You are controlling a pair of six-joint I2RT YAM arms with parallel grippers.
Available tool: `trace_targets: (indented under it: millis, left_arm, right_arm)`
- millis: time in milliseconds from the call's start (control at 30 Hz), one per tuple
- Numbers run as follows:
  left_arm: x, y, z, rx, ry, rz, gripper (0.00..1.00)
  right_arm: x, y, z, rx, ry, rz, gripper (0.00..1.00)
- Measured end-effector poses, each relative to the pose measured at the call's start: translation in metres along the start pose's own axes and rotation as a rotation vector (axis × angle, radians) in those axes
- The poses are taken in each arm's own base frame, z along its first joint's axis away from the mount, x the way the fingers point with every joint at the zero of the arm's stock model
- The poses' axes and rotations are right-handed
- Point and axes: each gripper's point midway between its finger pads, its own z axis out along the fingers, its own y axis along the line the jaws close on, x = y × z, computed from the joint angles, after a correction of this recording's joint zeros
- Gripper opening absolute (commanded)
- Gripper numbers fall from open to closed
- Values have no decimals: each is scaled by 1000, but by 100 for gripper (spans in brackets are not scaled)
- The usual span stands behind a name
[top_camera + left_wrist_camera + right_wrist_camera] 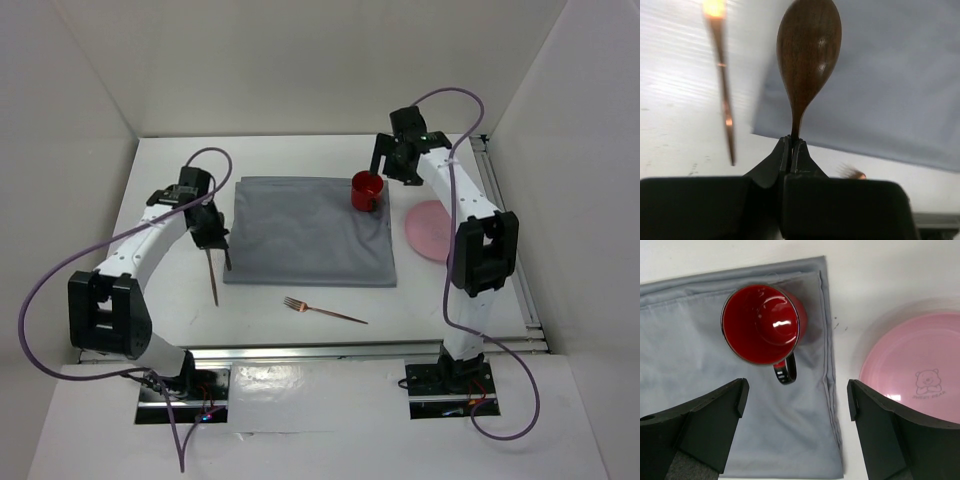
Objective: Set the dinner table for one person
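Note:
My left gripper (215, 238) (791, 142) is shut on the thin handle of a dark wooden spoon (809, 50) (227, 258), just off the left edge of the grey cloth (310, 230) (890, 85). A slim copper-coloured utensil (212, 278) (724, 95) lies on the white dinner table (180, 320) beside it. My right gripper (392, 165) (797, 395) hangs open above the cloth's (775, 440) far right corner, with nothing between its fingers. A red mug (366, 190) (760, 322) stands there, its handle towards the gripper. A pink plate (430, 228) (920, 365) lies right of the cloth.
A copper fork (325, 311) lies on the table in front of the cloth; its blurred tines (852, 173) show beside my left fingers. Metal rails run along the near edge (330, 350) and right edge (505, 230). White walls enclose the table.

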Motion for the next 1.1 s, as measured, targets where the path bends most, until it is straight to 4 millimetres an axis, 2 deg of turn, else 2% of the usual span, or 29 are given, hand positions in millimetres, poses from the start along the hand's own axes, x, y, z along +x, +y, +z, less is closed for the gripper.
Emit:
trace_targets:
  millis: [133, 267, 333, 467, 600, 700, 833, 1000, 1100]
  left_arm:
    - [21, -49, -9, 108, 39, 89, 0]
    - [45, -105, -12, 217, 99, 157, 0]
    - [57, -138, -9, 255, 131, 194, 0]
    - [88, -219, -2, 361, 192, 256, 0]
    - [123, -275, 12, 425, 245, 285, 0]
    - [147, -292, 25, 435, 300, 284, 0]
    - [154, -301, 49, 411, 331, 248, 0]
    - [147, -324, 70, 424, 323, 217, 0]
    - [145, -332, 76, 438, 315, 213, 0]
  right_arm:
    - [8, -11, -14, -4, 5, 16, 93]
    - [18, -42, -41, 12, 1, 65, 93]
    - [19, -65, -59, 25, -20, 109, 93]
    - [17, -101, -94, 40, -83, 187, 93]
    - [21, -121, -116, 43, -120, 240, 93]
    - [25, -131, -121, 47, -125, 265, 93]
    - [42, -147, -118, 63, -93, 313, 93]
    - [86, -179, -100, 114, 11, 466, 93]
    - [119, -189, -88, 123, 92, 562, 91]
